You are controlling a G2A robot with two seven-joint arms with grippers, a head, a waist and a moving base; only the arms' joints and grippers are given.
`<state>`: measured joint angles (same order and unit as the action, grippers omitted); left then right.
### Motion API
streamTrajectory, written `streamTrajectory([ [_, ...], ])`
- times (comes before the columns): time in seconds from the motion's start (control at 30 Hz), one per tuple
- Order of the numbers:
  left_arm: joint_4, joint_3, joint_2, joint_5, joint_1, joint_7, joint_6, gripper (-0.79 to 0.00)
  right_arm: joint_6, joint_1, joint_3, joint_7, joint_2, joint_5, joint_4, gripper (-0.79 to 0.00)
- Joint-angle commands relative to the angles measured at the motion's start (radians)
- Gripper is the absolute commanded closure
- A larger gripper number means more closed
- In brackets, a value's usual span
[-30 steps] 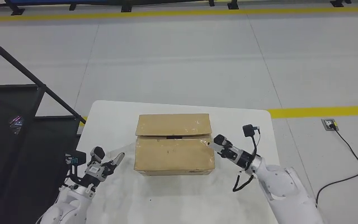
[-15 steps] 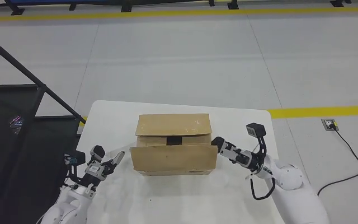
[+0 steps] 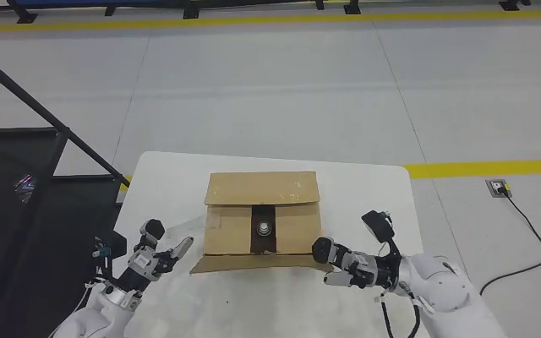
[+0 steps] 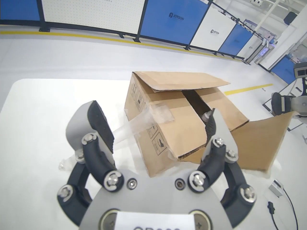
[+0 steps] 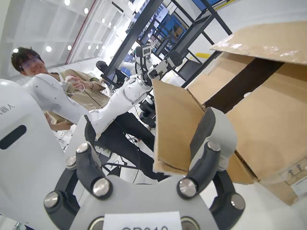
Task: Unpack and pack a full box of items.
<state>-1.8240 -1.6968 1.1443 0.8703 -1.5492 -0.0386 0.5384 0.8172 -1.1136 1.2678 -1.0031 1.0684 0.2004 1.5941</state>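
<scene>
An industrial test hall or robotics laboratory is indicated. A wide, smooth light-grey floor [image 3: 254, 84] is marked with yellow painted lines [image 3: 254, 19]. The area is fenced off by blue and white partition panels [image 4: 172, 17] on black feet, some of them perforated. Tall black metal racks [image 5: 140, 25] are seen under a high white ceiling [image 5: 60, 20] fitted with round lamps. A floor socket with a black cable [image 3: 497, 188] is noted to one side of the white rounded tabletop [image 3: 169, 182].

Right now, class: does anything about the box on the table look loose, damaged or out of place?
Yes. A strip of clear tape hangs peeled off the end of the box, trailing crumpled onto the table.
</scene>
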Motion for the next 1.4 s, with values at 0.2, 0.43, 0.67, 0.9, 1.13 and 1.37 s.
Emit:
streamTrajectory([
  [0.2,-0.008,-0.001,-0.012,0.087,-0.012,-0.084,0.09,-0.785,0.026,-0.023,-0.024,0.026,-0.041,-0.146,-0.001,-0.785],
  [0.43,0.024,-0.014,-0.029,0.158,-0.015,-0.164,0.216,-0.785,0.05,-0.066,-0.029,0.089,-0.052,-0.286,0.071,-0.785],
  [0.67,0.101,0.016,-0.037,0.202,0.025,-0.199,0.254,-0.785,0.047,-0.11,-0.015,0.162,-0.057,-0.334,0.162,-0.785],
  [0.9,0.143,0.035,-0.041,0.211,0.052,-0.205,0.252,-0.785,-0.014,-0.135,0.006,0.276,-0.056,-0.277,0.205,-0.785],
  [1.13,0.143,0.035,-0.041,0.211,0.052,-0.205,0.252,-0.785,-0.014,-0.135,0.006,0.276,-0.056,-0.277,0.205,-0.785],
  [1.37,0.143,0.035,-0.041,0.211,0.052,-0.205,0.252,-0.785,-0.053,-0.129,-0.008,0.28,-0.054,-0.272,0.214,-0.785],
])
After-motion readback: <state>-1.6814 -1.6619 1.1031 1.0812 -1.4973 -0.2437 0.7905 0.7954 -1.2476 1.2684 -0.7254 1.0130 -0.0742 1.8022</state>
